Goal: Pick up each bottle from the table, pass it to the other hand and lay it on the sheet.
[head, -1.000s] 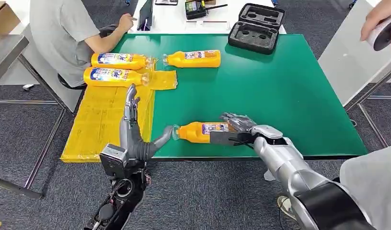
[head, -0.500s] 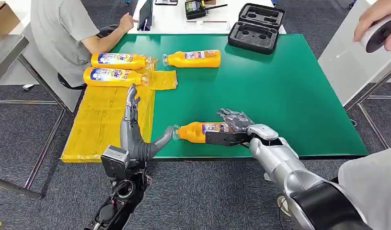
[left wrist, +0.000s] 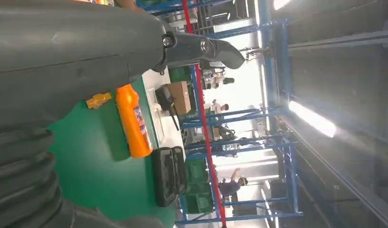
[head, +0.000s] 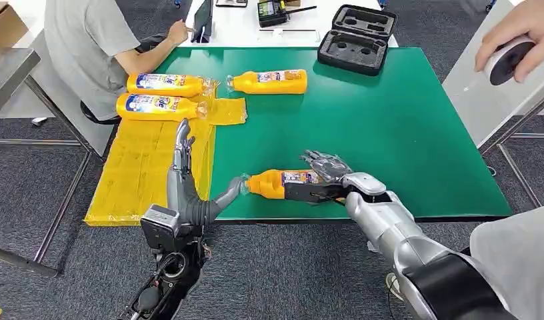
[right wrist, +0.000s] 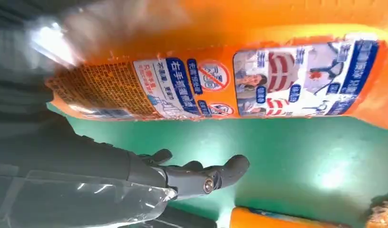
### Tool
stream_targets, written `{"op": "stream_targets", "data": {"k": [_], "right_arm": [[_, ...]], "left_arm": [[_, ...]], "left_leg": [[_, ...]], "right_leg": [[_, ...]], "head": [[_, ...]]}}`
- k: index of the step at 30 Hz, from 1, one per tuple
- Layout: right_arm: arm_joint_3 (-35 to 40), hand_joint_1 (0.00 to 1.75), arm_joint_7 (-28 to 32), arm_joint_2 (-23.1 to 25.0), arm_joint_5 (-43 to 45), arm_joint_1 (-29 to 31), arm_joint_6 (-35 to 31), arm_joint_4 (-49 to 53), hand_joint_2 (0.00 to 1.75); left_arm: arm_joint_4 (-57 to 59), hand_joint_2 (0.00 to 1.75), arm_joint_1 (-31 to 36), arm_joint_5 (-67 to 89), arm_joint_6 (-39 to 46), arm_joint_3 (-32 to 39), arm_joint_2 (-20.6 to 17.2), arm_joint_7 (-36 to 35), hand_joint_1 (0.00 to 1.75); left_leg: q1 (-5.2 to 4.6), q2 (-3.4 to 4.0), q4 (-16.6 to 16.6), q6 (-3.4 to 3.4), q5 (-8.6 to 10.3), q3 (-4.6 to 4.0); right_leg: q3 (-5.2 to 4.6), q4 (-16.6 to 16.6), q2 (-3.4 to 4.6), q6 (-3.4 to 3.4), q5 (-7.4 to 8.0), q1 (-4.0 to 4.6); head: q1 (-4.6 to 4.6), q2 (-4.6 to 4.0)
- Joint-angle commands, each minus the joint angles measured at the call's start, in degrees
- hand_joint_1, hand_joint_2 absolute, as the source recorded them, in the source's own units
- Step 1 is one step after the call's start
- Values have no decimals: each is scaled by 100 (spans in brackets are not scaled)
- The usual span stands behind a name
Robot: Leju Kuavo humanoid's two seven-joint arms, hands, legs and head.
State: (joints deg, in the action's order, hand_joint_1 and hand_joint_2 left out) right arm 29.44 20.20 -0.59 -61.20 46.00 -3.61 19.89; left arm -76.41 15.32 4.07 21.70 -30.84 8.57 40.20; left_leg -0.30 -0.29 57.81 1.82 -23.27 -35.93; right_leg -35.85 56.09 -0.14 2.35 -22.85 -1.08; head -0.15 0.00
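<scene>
An orange bottle (head: pixel 276 183) lies on its side near the front edge of the green table (head: pixel 389 127), cap pointing left. My right hand (head: pixel 323 175) arches over its base end. In the right wrist view the bottle's label (right wrist: pixel 220 85) is close, and the fingers stand apart from it with green table between. My left hand (head: pixel 188 190) is held open at the table's front left, fingers up, thumb tip beside the cap. Two bottles (head: pixel 164 84) (head: pixel 159 105) lie on the yellow sheet (head: pixel 139 170). Another bottle (head: pixel 268 81) (left wrist: pixel 133 121) lies on the green table, near its far edge.
A black foam case (head: pixel 356 40) (left wrist: pixel 168 175) sits at the table's far right corner. A person in a grey shirt (head: pixel 83 47) sits at the far left. Another person's hand (head: pixel 516 40) holds a roll at the upper right. Grey clothing (head: pixel 516 267) shows at the lower right.
My right hand has slid a little left along the bottle. The bottle and my left hand have stayed put. The person's hand with the roll has shifted at the upper right.
</scene>
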Motion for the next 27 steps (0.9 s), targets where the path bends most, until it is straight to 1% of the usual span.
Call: {"op": "stream_targets", "data": {"k": [1,3,4,6,7,8,9,10,11,12,13,14,15,16,17,19,20,21,23,24,26,27], "right_arm": [[128,0,-95,70,-22,290,27,-429,0],[100,0,-146,55,-7,266,60,-452,0],[82,0,-156,40,7,240,48,-458,0],[79,0,-159,17,7,201,60,-475,0],[45,0,-190,8,33,145,62,-489,0],[11,0,-212,12,59,116,68,-489,0],[11,0,-212,12,59,116,68,-489,0],[-53,0,-263,14,115,69,64,-498,0],[-66,0,-270,14,126,62,83,-499,0],[-84,0,-282,-8,136,55,141,-504,0],[-89,0,-284,-22,138,53,171,-509,0],[-100,0,-295,-44,142,59,239,-519,0],[-126,0,-308,-71,161,54,299,-532,0],[-147,0,-306,-89,182,53,366,-548,175],[-178,0,-299,-134,209,31,447,-549,175],[-255,141,-230,-184,289,-15,561,-549,175],[-229,98,-229,-213,259,-44,588,-555,175],[-110,0,-255,-245,123,-77,518,-528,175],[-99,0,-259,-248,109,-85,519,-532,175],[-66,0,-290,-255,70,-88,538,-545,175],[0,0,-333,-270,-11,-72,571,-548,175],[27,0,-350,-271,-47,-68,551,-536,175]], "left_arm": [[142,175,131,-26,-10,-143,-162,-20,0],[166,175,121,-39,-68,-139,-151,-20,0],[179,175,119,-40,-75,-135,-147,-20,0],[214,175,125,-47,-90,-130,-131,-20,0],[234,175,120,-63,-113,-112,-119,-20,0],[227,175,106,-57,-115,-101,-114,-20,0],[227,175,106,-57,-115,-101,-114,-20,0],[228,175,90,-62,-128,-97,-110,-20,0],[225,175,81,-60,-132,-96,-111,-20,0],[213,175,56,-52,-115,-93,-103,-20,0],[211,175,49,-57,-116,-91,-99,-20,0],[201,175,40,-68,-116,-77,-92,-20,0],[196,175,37,-74,-131,-68,-84,-20,0],[202,175,40,-75,-151,-65,-77,-20,0],[216,175,50,-63,-195,-65,-56,-20,0],[259,175,74,-42,-237,-67,-25,-20,0],[289,175,86,-37,-243,-58,-11,-20,0],[310,175,101,-35,-251,-52,-9,-20,0],[319,175,104,-40,-266,-49,-10,-20,0],[348,175,110,-56,-294,-47,-5,-20,0],[356,175,116,-53,-299,-56,5,-20,0],[363,175,121,-57,-296,-59,14,-20,0]], "left_leg": [[8,9,1,-15,-21,41],[3,2,-1,-8,-9,20],[7,4,1,-13,-17,35],[3,1,-3,-6,-6,17],[5,3,0,-10,-14,30],[3,-2,-3,-7,-7,19],[8,-2,-1,-12,-16,38],[5,-4,-5,-8,-7,23],[10,-3,-3,-13,-16,40],[6,-5,-4,-10,-11,31],[12,-2,-3,-15,-19,46],[6,-3,-4,-9,-10,27],[9,-2,-3,-14,-18,44],[5,-1,-3,-10,-12,31],[9,-4,-2,-13,-17,40],[9,-12,-3,-13,-12,34],[5,-10,-4,-9,-8,27],[12,-19,-2,-14,-16,46],[5,-11,-4,-7,-6,27],[9,-12,-5,-10,-11,41],[5,-14,-6,-7,-5,29],[10,-15,-5,-12,-13,45]], "right_leg": [[40,0,7,-15,-18,9],[19,-1,1,-8,-8,4],[35,-1,2,-12,-16,8],[17,-4,0,-6,-6,3],[30,-3,1,-10,-12,6],[21,-4,-3,-7,-8,4],[39,-4,-3,-13,-16,8],[25,-7,-5,-8,-8,5],[42,-8,-5,-13,-16,10],[33,-7,-6,-10,-12,6],[49,-8,-4,-15,-18,12],[28,-7,-4,-9,-11,6],[46,-7,-4,-14,-18,10],[31,-5,-3,-10,-13,5],[43,-6,-5,-13,-17,9],[39,-8,-14,-9,-15,9],[29,-7,-12,-7,-11,6],[53,-9,-20,-12,-20,12],[29,-8,-13,-7,-9,6],[44,-11,-14,-11,-14,9],[31,-9,-15,-7,-9,5],[50,-13,-17,-12,-15,11]], "head": [[0,0],[0,0],[0,0],[0,0],[0,0],[0,0],[0,0],[0,0],[0,0],[0,0],[0,0],[0,0],[0,0],[0,0],[0,0],[0,0],[0,0],[0,0],[0,0],[0,0],[0,0],[2,0]]}}
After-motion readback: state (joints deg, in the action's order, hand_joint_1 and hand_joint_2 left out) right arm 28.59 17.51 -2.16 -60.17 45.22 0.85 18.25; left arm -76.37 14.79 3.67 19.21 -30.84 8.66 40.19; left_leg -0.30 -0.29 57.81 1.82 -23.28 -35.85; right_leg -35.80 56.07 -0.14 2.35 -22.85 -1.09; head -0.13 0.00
